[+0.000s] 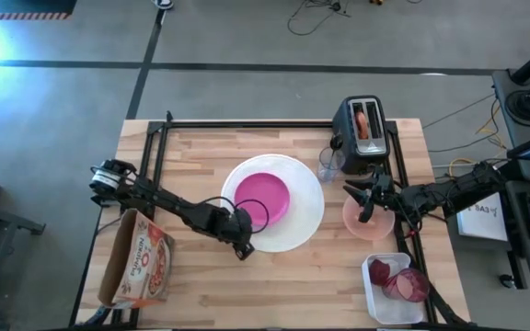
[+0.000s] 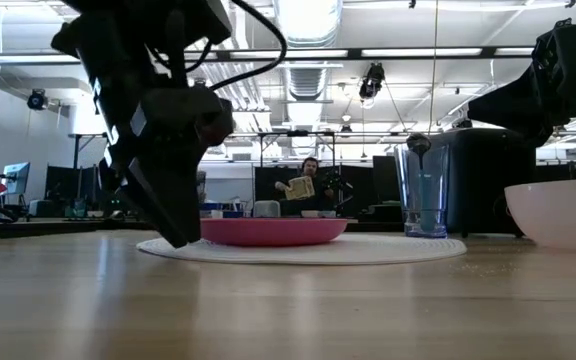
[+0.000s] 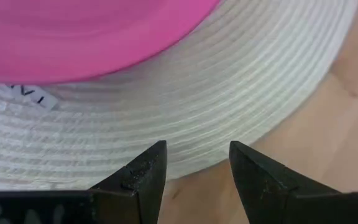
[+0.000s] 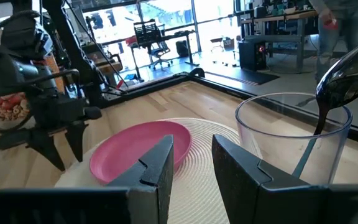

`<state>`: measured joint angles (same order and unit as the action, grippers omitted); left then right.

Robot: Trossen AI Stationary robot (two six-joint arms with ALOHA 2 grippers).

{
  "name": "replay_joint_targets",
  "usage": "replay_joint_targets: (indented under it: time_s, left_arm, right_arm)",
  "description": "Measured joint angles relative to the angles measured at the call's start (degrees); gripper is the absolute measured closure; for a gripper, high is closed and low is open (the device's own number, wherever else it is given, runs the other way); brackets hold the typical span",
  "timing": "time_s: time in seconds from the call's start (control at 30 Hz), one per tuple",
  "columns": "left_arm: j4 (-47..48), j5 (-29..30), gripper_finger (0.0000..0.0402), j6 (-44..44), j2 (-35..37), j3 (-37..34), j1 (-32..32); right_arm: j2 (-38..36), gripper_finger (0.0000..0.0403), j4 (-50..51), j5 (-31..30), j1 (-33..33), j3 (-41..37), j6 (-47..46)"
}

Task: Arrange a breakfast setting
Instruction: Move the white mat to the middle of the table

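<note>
A large white round placemat (image 1: pixel 304 221) lies mid-table with the smaller magenta plate (image 1: pixel 263 198) on it. My left gripper (image 1: pixel 244 246) points steeply down at the white placemat's near-left rim (image 3: pixel 229 124). It is open, with its fingertips just short of that rim and nothing between them. A clear glass (image 4: pixel 291 143) with a spoon (image 4: pixel 334 87) standing in it is right of the plate. My right gripper (image 1: pixel 366 204) hovers level above the peach bowl (image 1: pixel 375 223), open and empty. Dark-red fruit (image 1: pixel 403 283) lies in a white tray.
A black toaster (image 1: pixel 362 138) with an orange-brown piece in one slot stands at the far right. A cereal box (image 1: pixel 136 262) lies at the near left. The white tray (image 1: pixel 375 299) sits at the near right corner. Bare wood lies between box and tray.
</note>
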<state>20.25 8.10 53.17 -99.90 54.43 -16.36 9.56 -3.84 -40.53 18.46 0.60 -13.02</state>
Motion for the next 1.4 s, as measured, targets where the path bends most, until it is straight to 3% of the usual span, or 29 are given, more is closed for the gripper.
replay_joint_targets:
  time_s: [0.37,0.63,0.87,1.03,1.4]
  left_arm:
    - [5.7,10.5,0.0241,-2.8,-0.2,1.4,0.0]
    - [5.4,11.6,0.0241,-0.3,-3.5,1.4,0.0]
    - [5.2,10.3,0.0241,0.4,-7.1,4.1,-1.6]
    - [7.6,5.0,0.0241,-0.1,-7.0,5.7,-3.7]
    - [20.9,1.1,0.0241,1.6,-7.3,11.0,-7.0]
  right_arm:
    - [0.0,0.0303,0.0,0.0,0.0,0.0,0.0]
    - [0.0,0.0303,0.0,0.0,0.0,0.0,0.0]
    - [0.0,0.0303,0.0,0.0,0.0,0.0,0.0]
    - [0.0,0.0303,0.0,0.0,0.0,0.0,0.0]
    - [0.0,0.0303,0.0,0.0,0.0,0.0,0.0]
